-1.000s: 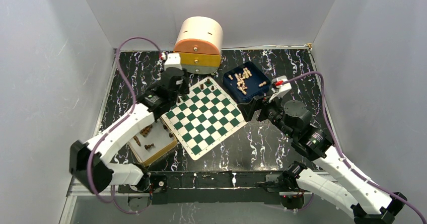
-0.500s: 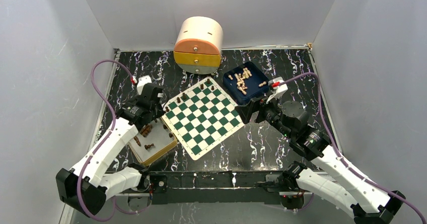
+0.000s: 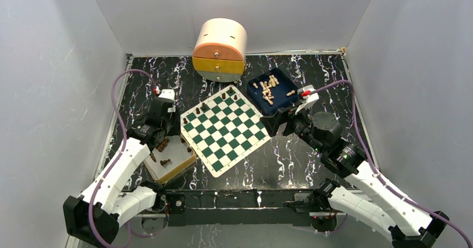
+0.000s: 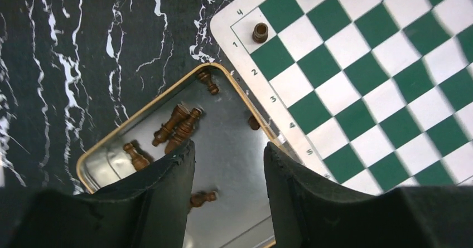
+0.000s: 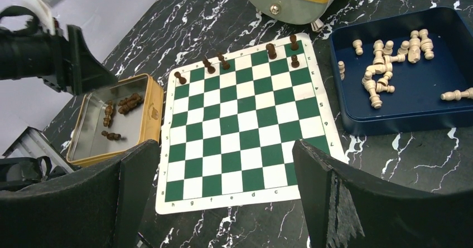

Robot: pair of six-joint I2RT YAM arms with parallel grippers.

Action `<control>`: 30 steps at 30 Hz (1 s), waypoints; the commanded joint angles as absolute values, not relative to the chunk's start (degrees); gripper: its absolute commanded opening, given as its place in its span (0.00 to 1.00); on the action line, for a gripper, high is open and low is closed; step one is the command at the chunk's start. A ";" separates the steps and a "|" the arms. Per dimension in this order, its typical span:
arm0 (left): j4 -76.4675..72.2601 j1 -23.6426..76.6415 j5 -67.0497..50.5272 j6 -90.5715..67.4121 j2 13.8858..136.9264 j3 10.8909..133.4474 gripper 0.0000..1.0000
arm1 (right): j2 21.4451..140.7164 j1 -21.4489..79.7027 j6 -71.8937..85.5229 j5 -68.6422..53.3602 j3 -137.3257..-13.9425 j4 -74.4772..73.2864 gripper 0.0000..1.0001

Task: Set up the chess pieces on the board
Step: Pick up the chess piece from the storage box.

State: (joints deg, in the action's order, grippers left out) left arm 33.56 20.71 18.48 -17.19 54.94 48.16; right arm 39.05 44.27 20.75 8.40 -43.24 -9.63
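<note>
The board (image 3: 228, 134) lies flat in the middle of the bench, turned so that its corners point toward the far and near edges. Six dark pieces (image 5: 223, 61) stand upright on it. Five are in the row along the side that faces the far left corner, and one (image 5: 294, 61) is in the second row near the board's far corner.

The tin (image 3: 184, 167) sits toward the near left corner, hard against the board's left side. More dark men (image 4: 178, 126) lie on their sides in it. Two lie side by side with their long axes parallel, running slantwise across the tin. One (image 4: 207, 81) lies in the tin's corner next to the board's corner. Another (image 4: 135, 156) lies by the rim away from the board, and another (image 4: 202, 198) shows between the fingers.

The left gripper (image 4: 228, 164) hangs over the tin with its jaws spread and nothing between them.

The right gripper (image 5: 223, 164) is held high by the board's right corner and faces across the board toward the tin. Its jaws are wide apart and hold nothing.

A blue tray (image 3: 281, 106) sits just beyond the board's right side, toward the far right corner. Pale pieces (image 5: 379, 81) lie tumbled in it, pointing every way. A round-topped drawer box (image 3: 220, 47) stands at the far edge.
</note>
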 commanded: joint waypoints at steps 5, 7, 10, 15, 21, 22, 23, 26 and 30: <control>28.58 19.91 4.04 12.02 54.21 44.36 0.42 | 38.52 44.27 19.88 7.52 -43.65 -5.14 0.99; 26.62 19.88 2.91 16.92 52.05 42.31 0.43 | 38.26 44.27 19.82 7.34 -43.43 -4.83 0.99; 23.77 20.31 -2.33 24.08 48.77 38.72 0.43 | 38.05 44.28 19.54 6.87 -43.17 -4.35 0.99; 23.07 19.65 -9.15 27.77 50.42 36.51 0.45 | 38.46 44.24 19.08 5.88 -43.55 -3.65 0.99; 17.34 19.47 -13.46 20.90 44.00 35.04 0.51 | 37.89 44.24 18.98 4.05 -43.95 -2.95 0.99; 17.49 19.43 -12.77 19.69 44.02 35.74 0.51 | 37.62 44.21 19.11 4.08 -43.90 -2.91 0.99; 17.88 19.42 -11.92 18.68 44.36 36.44 0.50 | 37.28 44.28 19.20 4.12 -43.79 -2.90 0.99; 20.86 19.43 -8.15 18.08 45.88 38.44 0.50 | 35.94 44.25 19.64 4.35 -42.81 -2.56 0.99; 21.98 19.42 -9.51 21.40 41.15 38.10 0.54 | 34.54 44.25 19.63 3.82 -41.95 -2.32 0.99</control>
State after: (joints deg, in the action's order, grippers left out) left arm 20.64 19.79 -9.52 19.88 45.50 36.69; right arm 36.32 44.27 19.57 4.45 -42.57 -5.98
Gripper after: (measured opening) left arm 0.524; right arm 0.985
